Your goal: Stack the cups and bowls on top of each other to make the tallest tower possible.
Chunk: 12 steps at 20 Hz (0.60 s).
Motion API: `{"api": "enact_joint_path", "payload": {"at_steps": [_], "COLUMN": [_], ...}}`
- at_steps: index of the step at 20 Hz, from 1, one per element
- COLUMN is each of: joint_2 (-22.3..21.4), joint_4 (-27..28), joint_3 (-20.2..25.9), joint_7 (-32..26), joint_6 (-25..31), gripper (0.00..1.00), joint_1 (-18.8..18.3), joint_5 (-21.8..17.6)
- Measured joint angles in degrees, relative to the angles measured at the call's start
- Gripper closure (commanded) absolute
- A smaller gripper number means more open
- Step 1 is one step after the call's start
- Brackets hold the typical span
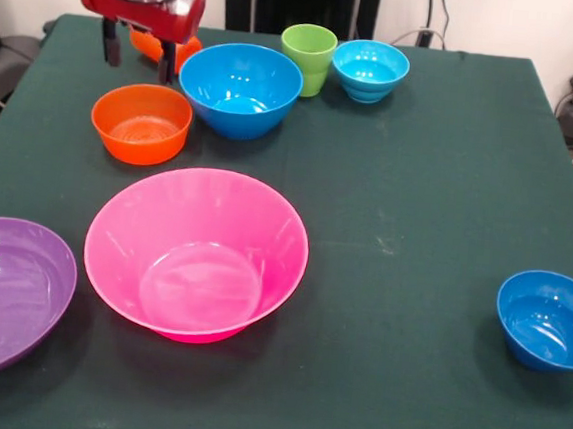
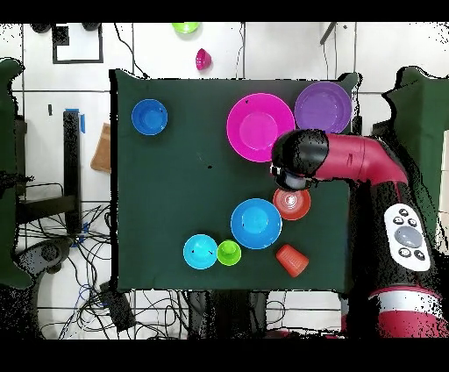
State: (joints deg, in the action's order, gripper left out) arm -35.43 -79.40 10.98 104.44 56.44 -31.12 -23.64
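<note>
Unstacked on the green desk point(image 1: 419, 186), six bowls sit apart, pink point(image 1: 196, 252) and purple point(image 1: 4, 290) nearest, the green cup point(image 1: 307, 58) between two blue bowls, the orange cup point(image 2: 292, 260) on its side behind the gripper point(image 1: 137, 56), jaws apart and empty.

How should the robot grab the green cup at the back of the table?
Best guess: grip the green cup by its rim, coming straight down from above. It stands upright with its mouth open, so one finger could go inside and one outside. The medium blue bowl and the cyan bowl crowd its two sides, so a sideways approach looks cramped.
</note>
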Motion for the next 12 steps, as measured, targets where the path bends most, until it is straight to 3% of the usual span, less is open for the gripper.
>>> {"api": "enact_joint_path", "payload": {"at_steps": [12], "joint_2": [1.58], "joint_4": [3.74], "joint_3": [-0.54], "joint_7": [0.00], "joint_6": [-4.82], "gripper": [0.00], "joint_1": [0.66], "joint_5": [1.59]}}
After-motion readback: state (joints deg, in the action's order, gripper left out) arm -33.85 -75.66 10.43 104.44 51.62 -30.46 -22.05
